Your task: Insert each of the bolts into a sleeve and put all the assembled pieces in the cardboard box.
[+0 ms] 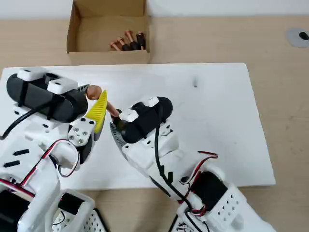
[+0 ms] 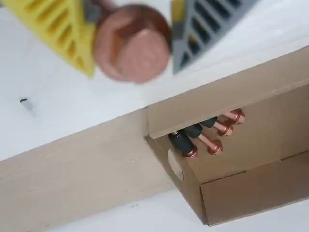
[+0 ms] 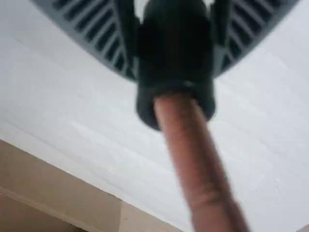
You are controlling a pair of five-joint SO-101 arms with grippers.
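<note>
My left gripper (image 1: 95, 95), with one yellow finger (image 1: 99, 110), is shut on the head of a copper bolt (image 1: 94, 92) above the white mat. In the left wrist view the bolt head (image 2: 133, 42) sits between the yellow and grey fingers. The bolt's shaft (image 3: 203, 169) runs into a black sleeve (image 3: 176, 63), which my right gripper (image 1: 116, 120) is shut on at mid-table. The cardboard box (image 1: 72, 29) stands at the back left of the table. Several assembled pieces (image 1: 128, 42) lie in its right corner, also seen as copper-headed pieces (image 2: 207, 133).
A white mat (image 1: 207, 121) covers the wooden table. A small dark object (image 1: 195, 83) lies on the mat right of the arms. A grey disc (image 1: 298, 36) sits at the far right edge of the table.
</note>
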